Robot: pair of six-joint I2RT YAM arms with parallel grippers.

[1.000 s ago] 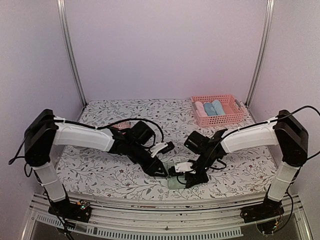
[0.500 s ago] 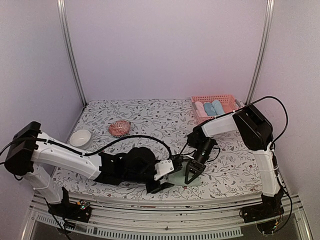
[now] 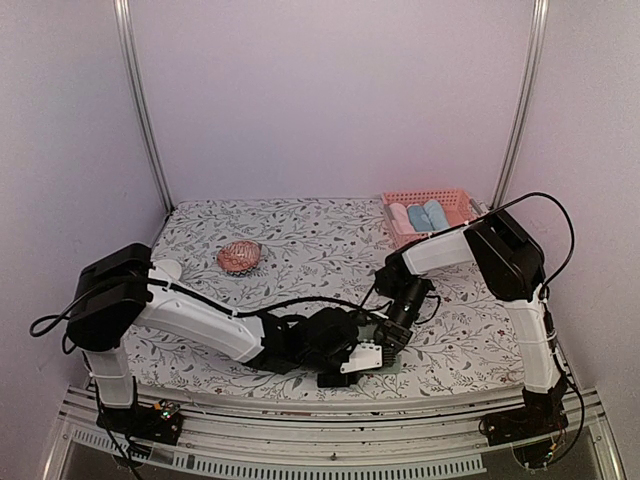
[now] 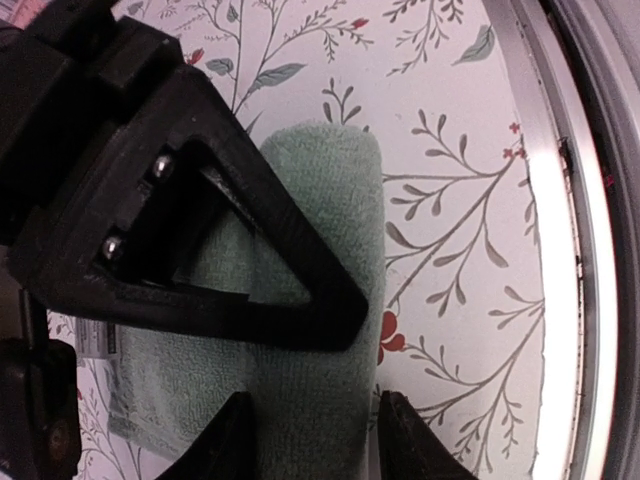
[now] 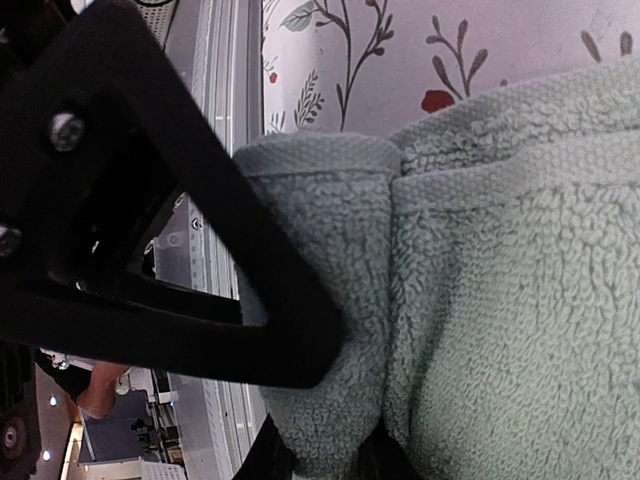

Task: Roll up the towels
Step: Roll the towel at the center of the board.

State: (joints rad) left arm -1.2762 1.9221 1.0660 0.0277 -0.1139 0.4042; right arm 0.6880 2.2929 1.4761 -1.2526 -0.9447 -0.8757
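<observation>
A pale sage green towel lies near the table's front edge, partly rolled, with the roll along its outer side. My left gripper is open, one fingertip on each side of the roll and not squeezing it. My right gripper is shut on a fold of the same towel. In the top view both grippers meet at the front centre, left gripper beside right gripper, and they hide most of the towel. Each wrist view shows the other gripper's black finger across the cloth.
A pink basket at the back right holds rolled towels, one of them light blue. A reddish ball-like object sits at the left middle. The metal front rail runs close beside the towel.
My left arm has swung in low along the front, bringing its gripper against the right one at the towel. Its jaws widened, then narrowed around the roll. The right gripper kept its pinch.
</observation>
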